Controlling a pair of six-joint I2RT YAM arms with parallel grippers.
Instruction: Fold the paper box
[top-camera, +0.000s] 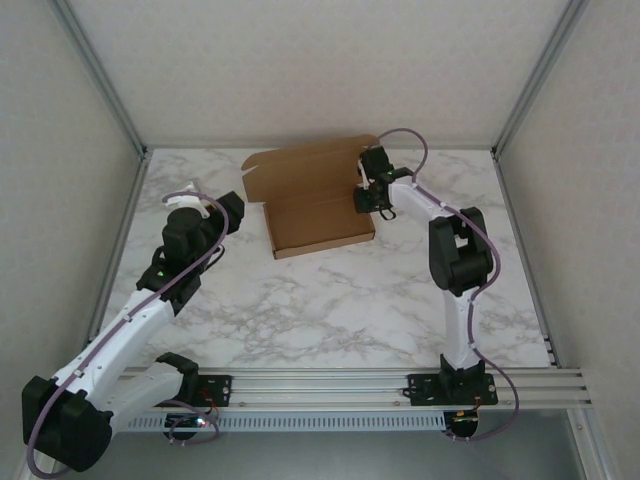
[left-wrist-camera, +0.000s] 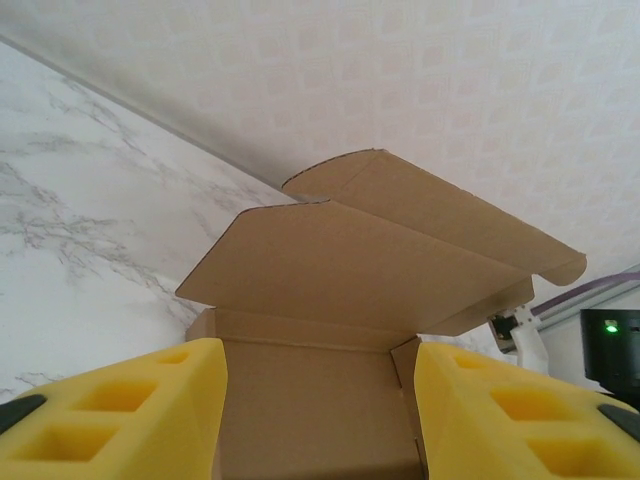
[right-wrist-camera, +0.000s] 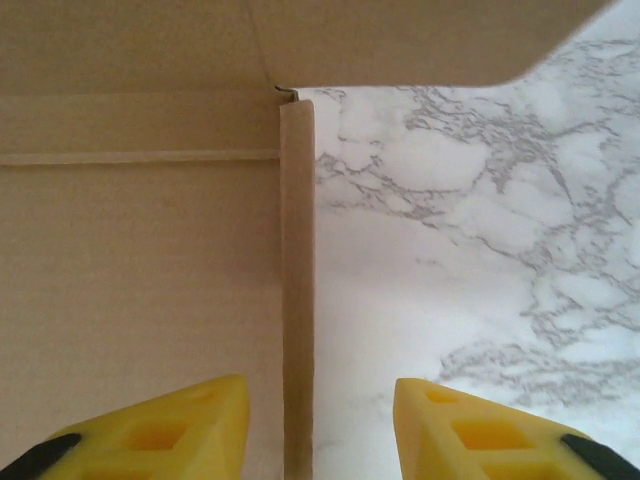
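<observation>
The paper box is a shallow brown cardboard tray at the back middle of the table, its lid flap raised at the far side. In the left wrist view the box floor and the overhanging lid lie ahead of my left gripper, which is open and apart from the box. That left gripper sits left of the box. My right gripper is at the box's right edge, open. Its yellow fingers straddle the upright side wall.
White marble table with enclosure walls at the back and both sides. A metal rail with the arm bases runs along the near edge. Bare marble lies right of the box wall.
</observation>
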